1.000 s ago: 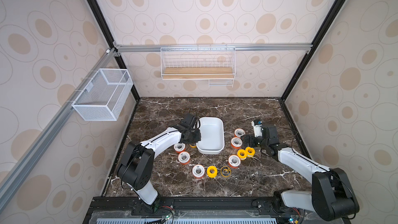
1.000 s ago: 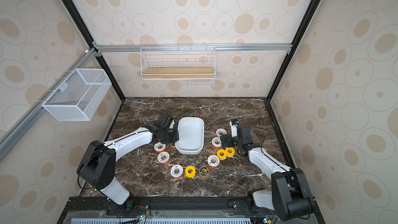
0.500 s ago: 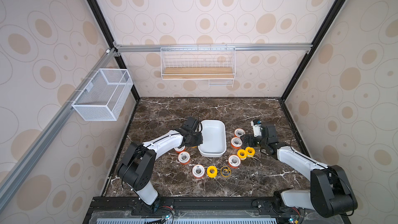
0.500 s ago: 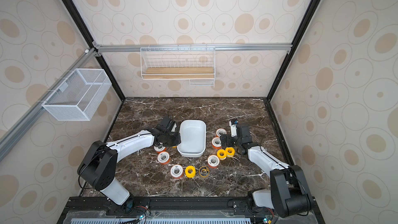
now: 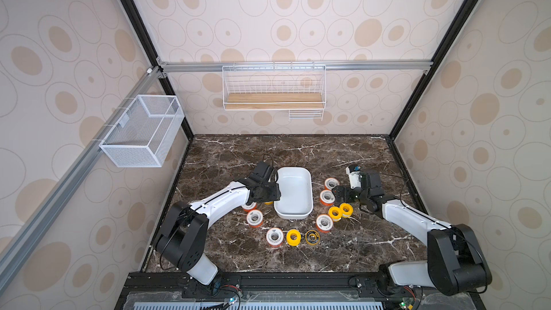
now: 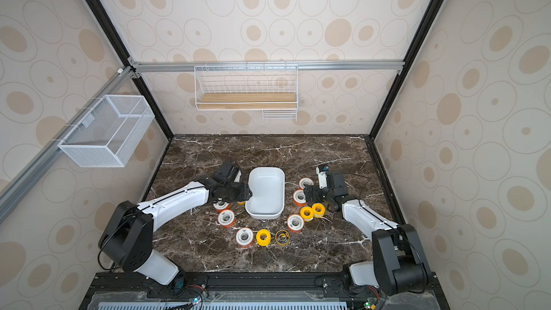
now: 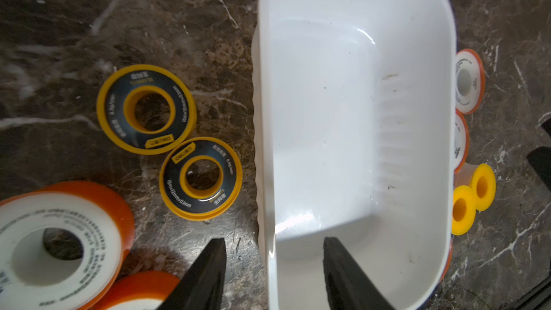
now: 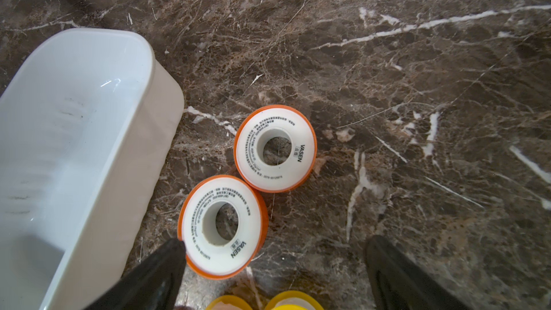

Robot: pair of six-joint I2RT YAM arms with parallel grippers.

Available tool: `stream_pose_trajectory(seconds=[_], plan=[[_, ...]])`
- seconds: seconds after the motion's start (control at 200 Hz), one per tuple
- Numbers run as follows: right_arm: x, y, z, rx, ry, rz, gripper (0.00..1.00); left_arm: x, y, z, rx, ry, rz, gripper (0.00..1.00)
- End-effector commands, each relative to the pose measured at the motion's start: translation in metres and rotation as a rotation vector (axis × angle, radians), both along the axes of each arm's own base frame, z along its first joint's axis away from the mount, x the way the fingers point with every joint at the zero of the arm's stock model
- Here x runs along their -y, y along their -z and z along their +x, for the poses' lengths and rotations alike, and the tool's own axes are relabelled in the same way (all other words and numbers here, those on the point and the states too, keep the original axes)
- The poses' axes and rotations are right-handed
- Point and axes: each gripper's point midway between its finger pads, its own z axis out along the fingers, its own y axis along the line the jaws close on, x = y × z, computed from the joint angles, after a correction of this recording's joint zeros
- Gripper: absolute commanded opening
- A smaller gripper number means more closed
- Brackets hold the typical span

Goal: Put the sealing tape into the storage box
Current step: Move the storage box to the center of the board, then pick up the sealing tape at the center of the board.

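The white storage box (image 5: pixel 293 195) (image 6: pixel 267 192) stands mid-table with nothing inside. My left gripper (image 7: pixel 274 241) is open astride its left wall (image 7: pixel 262 144), one finger inside, one outside, neither touching. Sealing tape spools lie around the box. Two dark-centred ones (image 7: pixel 146 110) (image 7: pixel 200 178) and two white-and-orange ones (image 7: pixel 59 249) are on its left. My right gripper (image 8: pixel 275 240) (image 5: pixel 338 193) is open wide over the table on the box's right. One fingertip (image 8: pixel 176 249) is at the edge of a white-and-orange spool (image 8: pixel 222 226), and another such spool (image 8: pixel 275 149) lies beyond.
More spools lie along the front: white-and-orange (image 5: pixel 274 237), yellow (image 5: pixel 293 237), dark-centred (image 5: pixel 312 237). Two yellow ones (image 5: pixel 340 212) sit by the right arm. A mesh basket (image 5: pixel 143 131) hangs on the left wall and a wire shelf (image 5: pixel 273 93) on the back wall.
My left gripper was shut at the box's left wall and has opened. The box has shifted slightly toward the front. The right arm has hardly moved.
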Motion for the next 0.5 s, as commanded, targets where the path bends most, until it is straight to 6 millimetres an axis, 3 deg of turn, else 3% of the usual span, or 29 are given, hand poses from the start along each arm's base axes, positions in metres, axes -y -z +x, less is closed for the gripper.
stream_pose_trajectory(seconds=[0.0, 0.21, 0.336, 0.496], plan=[[-0.008, -0.002, 0.001, -0.012, -0.043, 0.002, 1.00, -0.021, -0.029, 0.000, 0.082, 0.016, 0.091, 0.57], [-0.013, 0.003, 0.002, -0.057, -0.074, -0.009, 1.00, -0.060, -0.056, -0.017, 0.118, -0.034, 0.102, 0.56], [-0.016, 0.003, 0.003, -0.107, -0.101, -0.035, 0.99, -0.089, -0.072, -0.041, 0.114, -0.043, 0.141, 0.56], [-0.021, 0.010, 0.011, -0.190, -0.129, -0.066, 0.92, -0.115, -0.096, -0.050, 0.228, -0.040, 0.231, 0.60]])
